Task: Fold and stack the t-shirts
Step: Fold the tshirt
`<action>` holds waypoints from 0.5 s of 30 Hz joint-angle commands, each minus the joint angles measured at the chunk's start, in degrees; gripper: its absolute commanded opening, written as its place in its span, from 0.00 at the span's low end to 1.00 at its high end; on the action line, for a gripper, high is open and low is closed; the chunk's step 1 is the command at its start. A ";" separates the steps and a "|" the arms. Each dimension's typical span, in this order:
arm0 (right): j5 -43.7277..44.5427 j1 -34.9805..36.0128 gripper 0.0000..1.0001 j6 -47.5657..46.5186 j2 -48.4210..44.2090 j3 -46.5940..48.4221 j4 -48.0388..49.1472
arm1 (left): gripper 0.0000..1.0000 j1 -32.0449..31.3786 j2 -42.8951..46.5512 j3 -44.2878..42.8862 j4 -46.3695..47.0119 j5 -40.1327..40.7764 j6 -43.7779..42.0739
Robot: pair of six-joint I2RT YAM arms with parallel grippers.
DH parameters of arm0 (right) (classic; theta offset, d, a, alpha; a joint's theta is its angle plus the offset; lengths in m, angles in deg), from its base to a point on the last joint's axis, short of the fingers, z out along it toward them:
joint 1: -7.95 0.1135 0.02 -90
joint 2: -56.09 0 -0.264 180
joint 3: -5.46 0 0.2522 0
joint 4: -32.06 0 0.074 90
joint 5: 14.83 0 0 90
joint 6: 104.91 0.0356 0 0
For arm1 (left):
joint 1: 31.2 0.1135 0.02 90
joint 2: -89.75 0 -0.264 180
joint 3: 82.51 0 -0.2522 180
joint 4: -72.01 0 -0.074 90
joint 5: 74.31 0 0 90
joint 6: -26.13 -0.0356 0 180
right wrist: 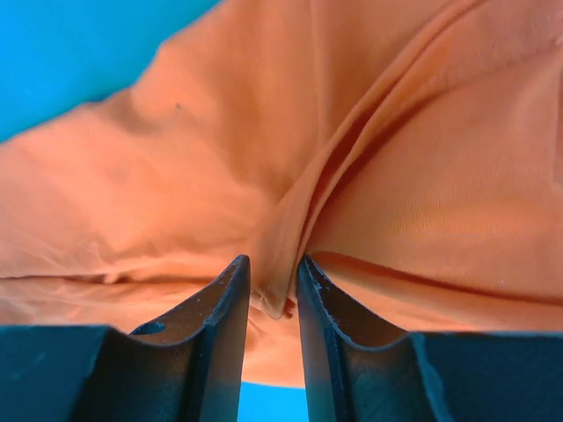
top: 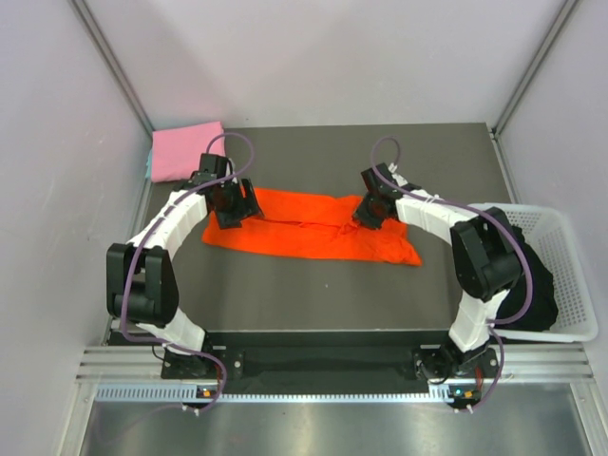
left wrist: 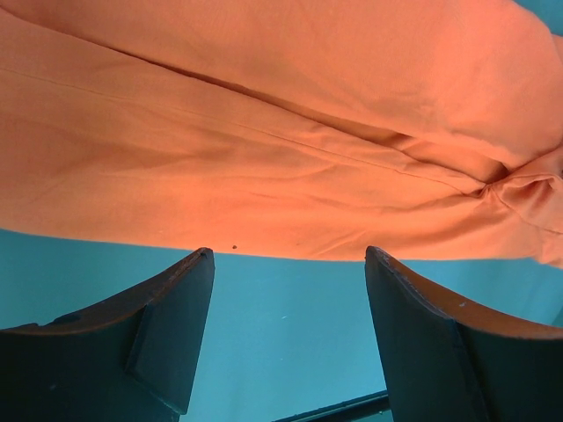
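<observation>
The orange-red t-shirt (top: pixel 313 228) lies folded into a long band across the middle of the dark table. The folded light pink t-shirt (top: pixel 184 149) lies at the table's far left corner. My left gripper (top: pixel 233 211) is at the orange shirt's far left edge; in the left wrist view it (left wrist: pixel 288 264) is open and empty, with the shirt's edge (left wrist: pixel 264 149) just beyond the fingertips. My right gripper (top: pixel 369 215) is at the shirt's far right part; in the right wrist view it (right wrist: pixel 274 268) is shut on a raised fold of the orange cloth (right wrist: pixel 290 237).
A white lattice basket (top: pixel 560 275) with dark cloth in it stands at the table's right edge, behind my right arm. Grey walls with metal posts (top: pixel 114 66) enclose the back and sides. The table (top: pixel 313 304) shows bare near the arm bases.
</observation>
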 commanded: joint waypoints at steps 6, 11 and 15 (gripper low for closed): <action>0.83 2.11 0.33 0.67 -1.81 1.70 -6.96 | 0.74 0.16 1.37 0.64 2.55 0.06 -0.51; 3.91 2.11 0.37 -0.12 -5.41 0.03 -7.75 | 0.74 0.16 1.46 0.63 2.72 -0.03 -0.42; 2.59 2.37 0.38 0.40 -5.15 1.43 -7.58 | 0.74 0.16 1.46 0.72 2.72 -0.12 -0.33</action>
